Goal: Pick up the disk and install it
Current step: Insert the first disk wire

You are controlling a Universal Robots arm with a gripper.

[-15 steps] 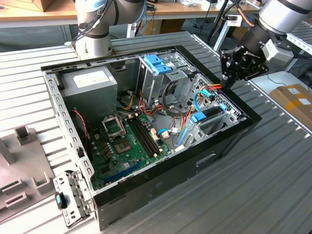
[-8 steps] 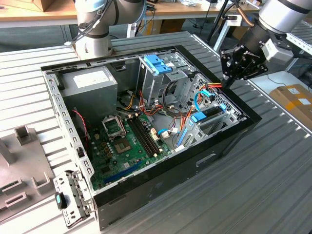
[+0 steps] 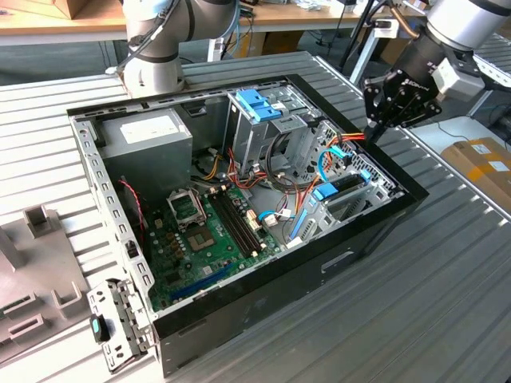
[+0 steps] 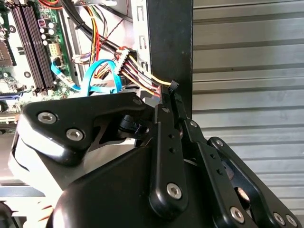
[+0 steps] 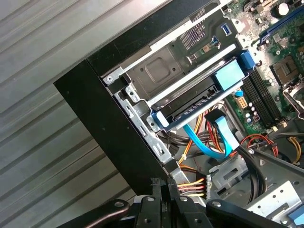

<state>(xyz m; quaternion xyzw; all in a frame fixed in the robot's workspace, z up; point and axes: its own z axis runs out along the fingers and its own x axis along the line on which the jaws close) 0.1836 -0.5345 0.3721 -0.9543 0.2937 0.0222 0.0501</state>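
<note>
Grey metal edged in light-blue plastic: the disk (image 5: 197, 102) already lies slotted in the low drive bay (image 5: 156, 76) at a corner of the open computer case (image 3: 279, 303). In the exterior view the disk (image 3: 339, 187) sits at about three o'clock from the motherboard (image 3: 200, 239). The gripper (image 3: 374, 132) hangs at about one o'clock from the disk, over the case rim. In the second wrist view the gripper (image 4: 172, 90) has its fingers drawn together with the coloured power wires between them. Its tips sit at the black case wall. A blue ribbon cable (image 5: 209, 142) loops out near the disk's end. Judged from this, the work stands at the cable-connecting stage. Doing it well calls for a steady hold on the power cable, with its plug in line with the disk's socket. The tips should be kept off the ribbon cable, and any tilt that might jam the plug avoided.
</note>
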